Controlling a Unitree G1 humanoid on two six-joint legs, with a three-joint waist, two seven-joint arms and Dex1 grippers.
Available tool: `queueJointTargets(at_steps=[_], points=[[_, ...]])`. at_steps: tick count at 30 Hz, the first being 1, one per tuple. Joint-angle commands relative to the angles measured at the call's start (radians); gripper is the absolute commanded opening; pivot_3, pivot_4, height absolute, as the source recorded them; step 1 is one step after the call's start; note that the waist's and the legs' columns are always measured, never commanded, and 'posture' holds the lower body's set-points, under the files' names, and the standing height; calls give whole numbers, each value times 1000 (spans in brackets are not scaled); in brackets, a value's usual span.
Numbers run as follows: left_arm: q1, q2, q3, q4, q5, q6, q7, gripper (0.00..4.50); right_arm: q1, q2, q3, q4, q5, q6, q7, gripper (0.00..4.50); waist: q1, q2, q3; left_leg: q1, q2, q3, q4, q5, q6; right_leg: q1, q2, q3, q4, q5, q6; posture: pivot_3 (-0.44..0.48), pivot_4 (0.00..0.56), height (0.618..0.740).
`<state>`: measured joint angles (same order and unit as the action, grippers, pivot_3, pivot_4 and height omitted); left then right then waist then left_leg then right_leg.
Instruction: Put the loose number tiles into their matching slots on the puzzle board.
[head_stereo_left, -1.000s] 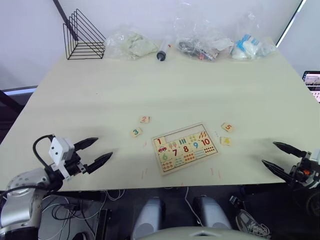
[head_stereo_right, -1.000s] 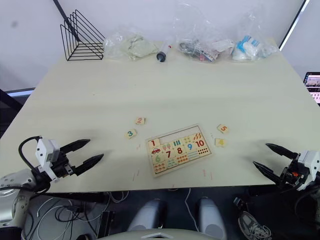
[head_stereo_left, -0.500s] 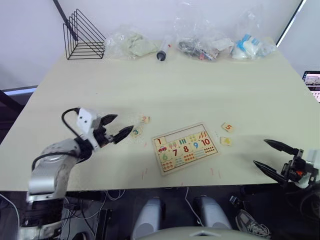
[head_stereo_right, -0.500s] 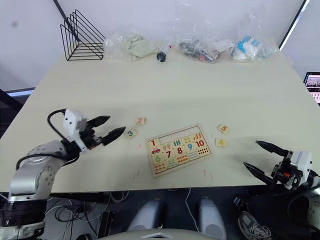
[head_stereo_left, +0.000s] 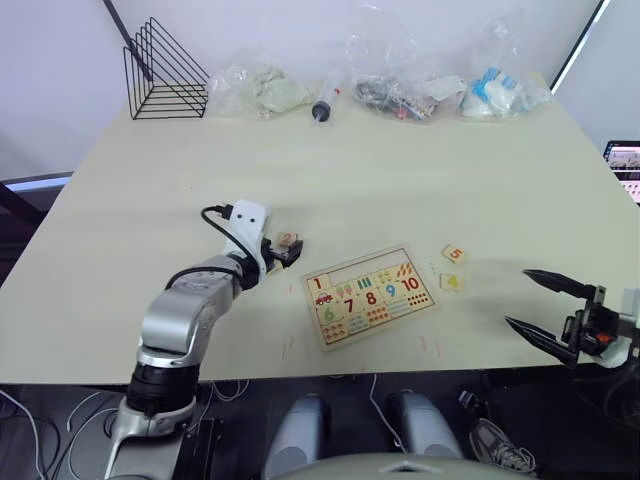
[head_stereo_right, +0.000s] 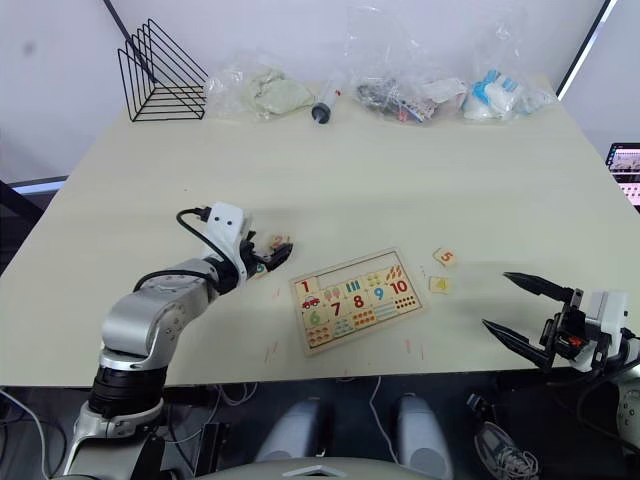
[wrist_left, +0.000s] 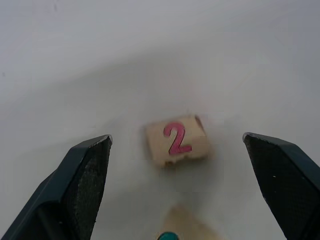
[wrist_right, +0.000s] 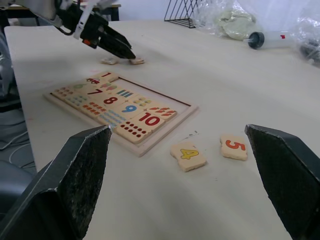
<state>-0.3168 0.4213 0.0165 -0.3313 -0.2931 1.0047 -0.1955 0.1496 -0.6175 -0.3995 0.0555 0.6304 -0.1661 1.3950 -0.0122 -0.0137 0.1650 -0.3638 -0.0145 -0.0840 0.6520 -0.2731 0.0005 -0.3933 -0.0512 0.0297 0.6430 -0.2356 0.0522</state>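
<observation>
Left wrist view: tile 2 (wrist_left: 176, 139) flat on the surface (head_stereo_left: 420, 180), between the spread fingers (wrist_left: 82, 175) of the left gripper (head_stereo_left: 284, 252), not touched by either.
Left fingers: released, wide apart, one on each side of tile 2.
Right fingers: released and spread; right gripper (head_stereo_left: 547, 310) at the near edge of the surface, well right of the puzzle board (head_stereo_left: 370, 296), holding nothing.
Tile 3: just beside tile 2, mostly hidden under the left gripper; a green mark shows low in the left wrist view.
Tiles 4 and 5: tile 4 (wrist_right: 188, 154) and tile 5 (wrist_right: 234, 146) side by side, near the board's right end.
Tile 1: seemingly already seated at the left end of the slots (head_stereo_left: 360, 269); the rest of that row empty.
Handling: probably light, stiff, thin wood; likely to slide when pushed; best pinched across two opposite side edges.
Room: open surface all around the board; bags (head_stereo_left: 255, 88) and wire rack (head_stereo_left: 165, 75) far behind it, well apart.
</observation>
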Motion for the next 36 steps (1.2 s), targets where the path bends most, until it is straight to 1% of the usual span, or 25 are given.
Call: queueJointTargets(at_steps=[1,4,11,18,22,24,25,26,27,29,30,33,36], points=[[-29,-13,-18,-22,37,20,33,4465,1,-12,-22,-17,21,-18,14,4500,1,0,0,0,0,0,0,0,0,0,0,0,0,0,0,0,150,740],[-46,-17,-41,-6,53,20,29,4465,4,-6,-21,-14,19,-24,18,4500,3,0,0,0,-1,0,0,0,0,0,0,0,0,0,0,0,150,740],[-84,-65,-29,41,71,46,53,4465,5,-7,-24,-9,20,-31,19,4500,2,0,0,0,-1,0,0,0,0,0,0,0,0,0,0,0,150,740],[-95,-111,-35,56,91,65,73,4465,-3,-10,-27,3,17,-38,19,4500,4,0,0,0,-1,0,1,0,0,0,-1,0,0,0,0,0,150,740],[-88,-149,-14,56,88,85,93,4465,-6,-8,-24,8,14,-44,19,4500,4,0,0,0,-1,0,1,0,0,0,-1,0,0,0,0,0,150,740],[-89,-161,-7,64,91,83,96,3958,-8,-8,-22,13,12,-48,19,4500,4,0,0,0,-1,0,1,0,0,1,-1,0,0,0,0,0,150,740],[-92,-165,-4,68,93,81,98,3856,-10,-8,-20,16,11,-50,19,4500,4,0,0,0,-1,0,1,0,0,1,-1,0,0,0,0,0,150,740],[-93,-166,-5,72,98,78,99,3255,-12,-8,-19,19,11,-53,19,4500,4,0,0,0,-1,0,1,0,0,1,-1,0,0,0,0,0,150,740],[-95,-167,-4,75,101,76,98,2813,-14,-8,-18,21,10,-54,19,4500,4,0,0,0,-1,0,1,0,0,1,-1,0,0,0,0,0,150,740],[-96,-166,-6,78,108,71,97,1747,-18,-6,-16,25,10,-57,20,4500,4,0,0,0,-1,0,1,0,0,1,-1,-1,0,0,0,0,150,740],[-96,-166,-6,79,110,68,97,1435,-19,-6,-15,27,10,-57,21,4500,4,0,0,0,-1,0,1,0,0,1,-1,-1,0,0,0,0,150,740],[-96,-167,-5,78,115,66,93,1448,-21,-5,-13,27,10,-58,22,4500,4,0,0,0,-1,0,1,0,0,1,-1,-1,0,0,0,0,150,740],[-97,-149,-4,50,124,48,83,1448,-29,-5,-8,31,10,-58,26,4500,4,0,0,0,-1,0,1,0,0,1,-1,-1,0,0,0,0,150,740]])
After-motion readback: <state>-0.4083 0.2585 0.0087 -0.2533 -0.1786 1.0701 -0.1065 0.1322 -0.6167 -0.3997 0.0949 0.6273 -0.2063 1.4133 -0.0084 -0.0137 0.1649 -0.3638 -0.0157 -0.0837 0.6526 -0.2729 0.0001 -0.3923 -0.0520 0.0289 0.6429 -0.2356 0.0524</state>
